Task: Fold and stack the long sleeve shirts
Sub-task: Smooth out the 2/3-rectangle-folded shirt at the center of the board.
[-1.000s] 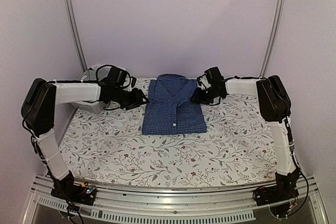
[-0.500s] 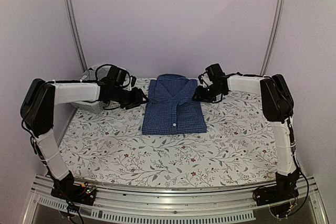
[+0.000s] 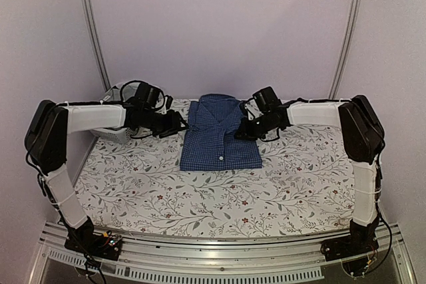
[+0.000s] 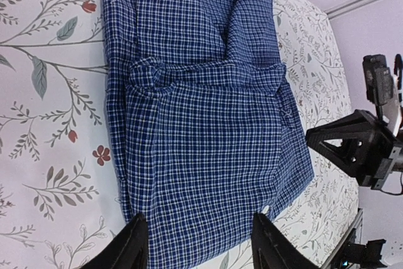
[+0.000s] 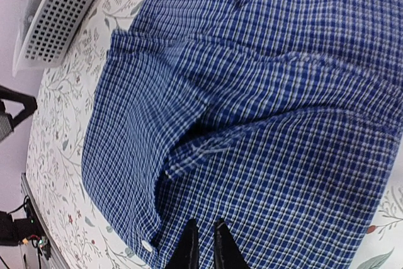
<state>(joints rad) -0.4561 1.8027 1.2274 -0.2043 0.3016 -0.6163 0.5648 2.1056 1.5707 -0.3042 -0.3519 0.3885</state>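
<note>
— What kind of place is this?
— A robot test booth, I think: plain lilac walls (image 3: 219, 24), metal frame posts (image 3: 91, 24), robot arms (image 3: 93, 118) bolted at a cloth-covered bench (image 3: 200, 197).

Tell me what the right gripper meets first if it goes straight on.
The blue checked shirt: the right gripper, jaws nearly shut, points onto its folded cloth. It may be touching; depth is unclear.

Open floral tablecloth (image 3: 219, 197) along the near edge; apparently 1 white basket (image 5: 63, 11) far left.
</note>
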